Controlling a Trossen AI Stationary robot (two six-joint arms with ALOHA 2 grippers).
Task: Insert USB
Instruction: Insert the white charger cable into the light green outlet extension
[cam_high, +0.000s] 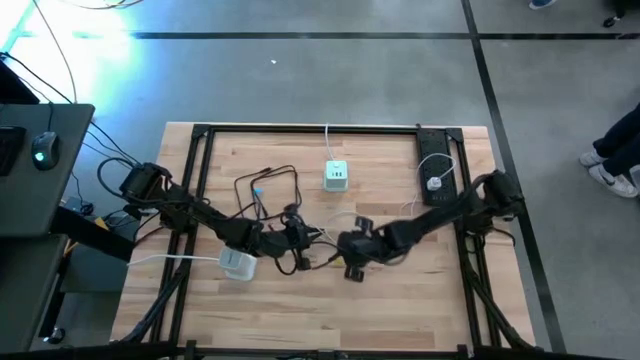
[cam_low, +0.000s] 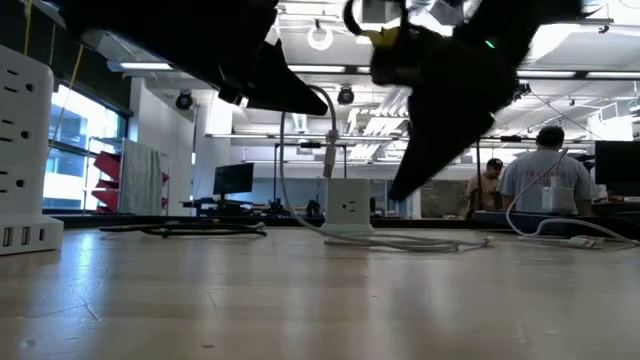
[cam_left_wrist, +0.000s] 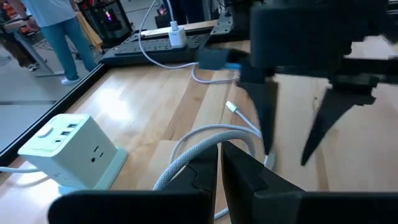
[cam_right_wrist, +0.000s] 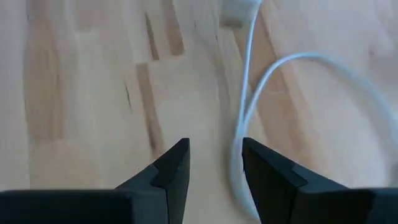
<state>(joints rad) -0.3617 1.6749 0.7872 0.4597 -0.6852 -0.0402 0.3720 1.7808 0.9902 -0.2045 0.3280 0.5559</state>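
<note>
A white braided USB cable (cam_left_wrist: 208, 135) loops over the wooden table, and its small connector end (cam_left_wrist: 231, 107) lies on the wood. My left gripper (cam_left_wrist: 221, 171) is shut on this cable near the table's middle (cam_high: 297, 238). My right gripper (cam_right_wrist: 214, 163) hangs open just right of it (cam_high: 352, 262), fingers slanting down. The cable (cam_right_wrist: 239, 143) runs beside one of its fingers, and I cannot tell whether they touch. A white cube charger (cam_high: 336, 175) with ports stands behind them on the table. My left gripper pinches the braided cable (cam_left_wrist: 186, 158) between its two shut fingers, some way back from the connector end. The fingers come nearly level from the table's left. Beyond them the cable curves forward in a slack loop that ends on the wood.
A second white cube (cam_high: 237, 262) sits near the left arm. A black power strip (cam_high: 435, 165) with a white plug lies at the back right. Dark cables (cam_high: 265, 190) loop at the back left. People stand in the room beyond the table (cam_low: 548, 175).
</note>
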